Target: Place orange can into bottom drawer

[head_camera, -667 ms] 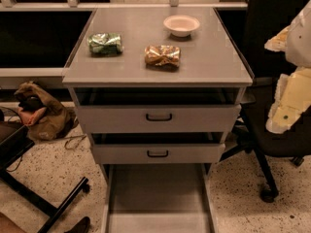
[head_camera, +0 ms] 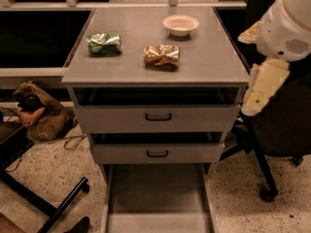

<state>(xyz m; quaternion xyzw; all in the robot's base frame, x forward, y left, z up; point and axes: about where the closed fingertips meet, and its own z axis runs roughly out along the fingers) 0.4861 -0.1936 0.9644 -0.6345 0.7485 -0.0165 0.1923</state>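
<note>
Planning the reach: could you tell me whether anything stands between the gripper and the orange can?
Nothing visible does. The gripper hangs beside the cabinet's right edge; the bowl sits behind the orange can.

orange-gold can (head_camera: pixel 161 56), grey bottom drawer (head_camera: pixel 158 193), cream jaws at right

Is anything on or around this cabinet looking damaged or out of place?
The orange can and the green can lie on their sides on the cabinet top, both crumpled. The bottom drawer is pulled far out. The gripper hangs beside the cabinet's right edge, away from both cans.
</note>
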